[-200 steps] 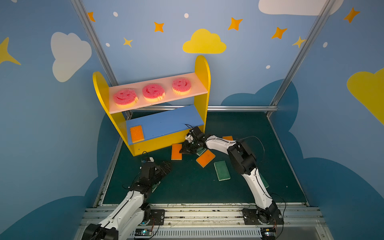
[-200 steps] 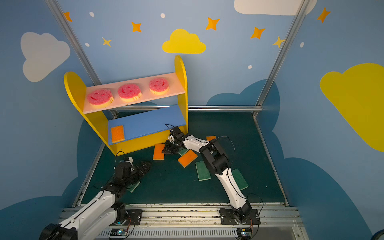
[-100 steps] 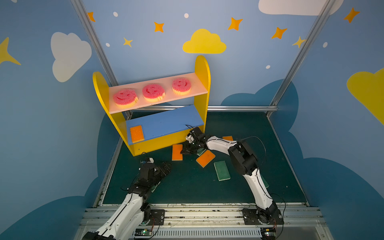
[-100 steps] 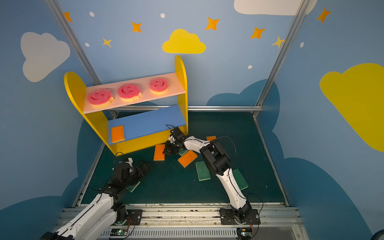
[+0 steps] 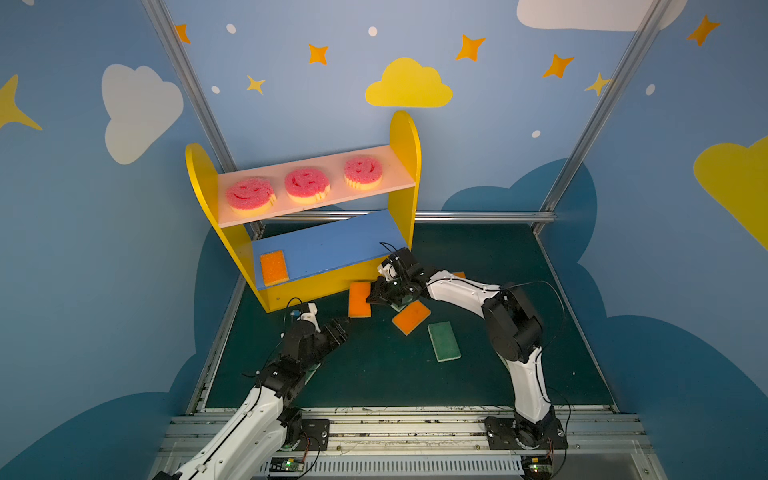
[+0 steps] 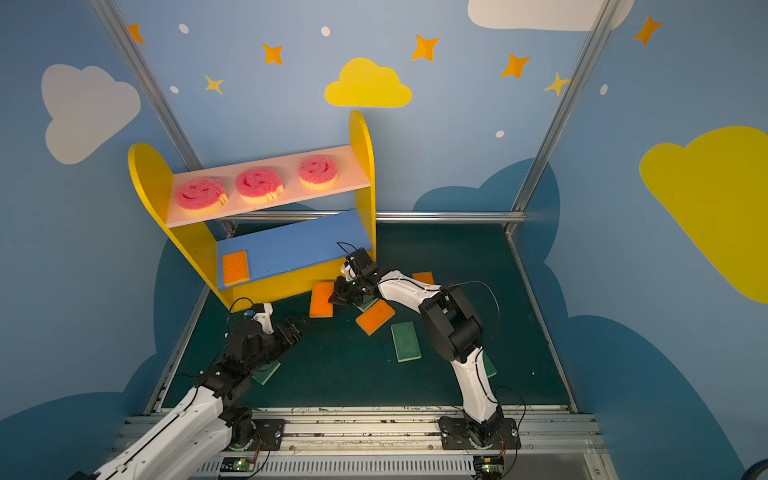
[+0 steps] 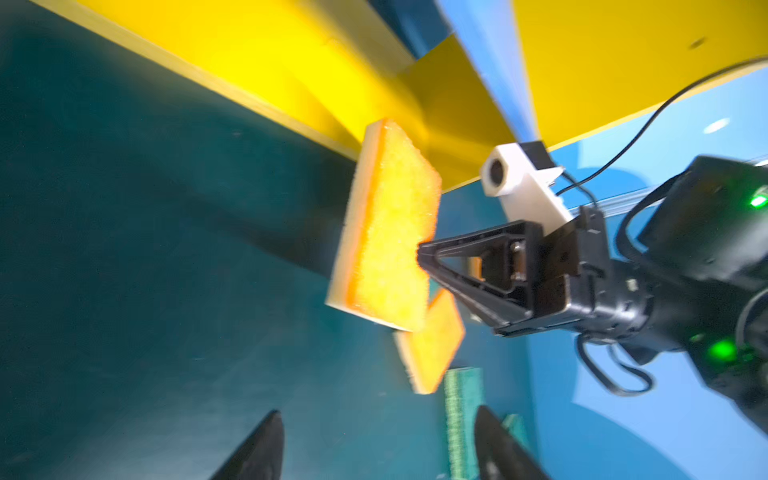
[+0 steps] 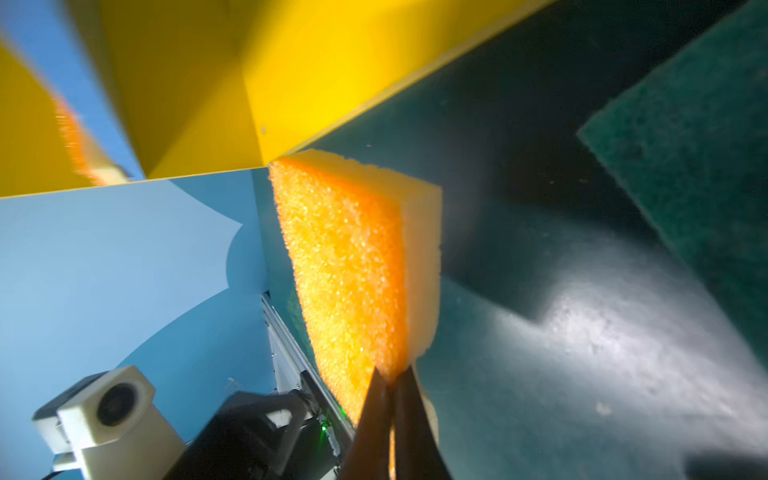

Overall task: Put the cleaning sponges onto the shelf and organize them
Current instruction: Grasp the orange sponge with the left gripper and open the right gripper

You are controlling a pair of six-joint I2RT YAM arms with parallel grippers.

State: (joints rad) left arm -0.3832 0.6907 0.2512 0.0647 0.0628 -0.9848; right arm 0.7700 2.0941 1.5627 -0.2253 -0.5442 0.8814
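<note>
The shelf holds three pink smiley sponges on its pink board and one orange sponge at the left of its blue board. My right gripper is shut on the edge of another orange sponge, which is tilted just in front of the shelf's yellow base. My left gripper hovers low over the floor, pointing at that sponge. It is open with nothing between its fingers.
On the green floor lie an orange sponge, a green one, an orange one behind the right arm, and green ones partly under the left arm and the right arm.
The right gripper has closed fully on the orange sponge's edge. The left gripper's jaws have narrowed and it has crept slightly toward the sponge.
</note>
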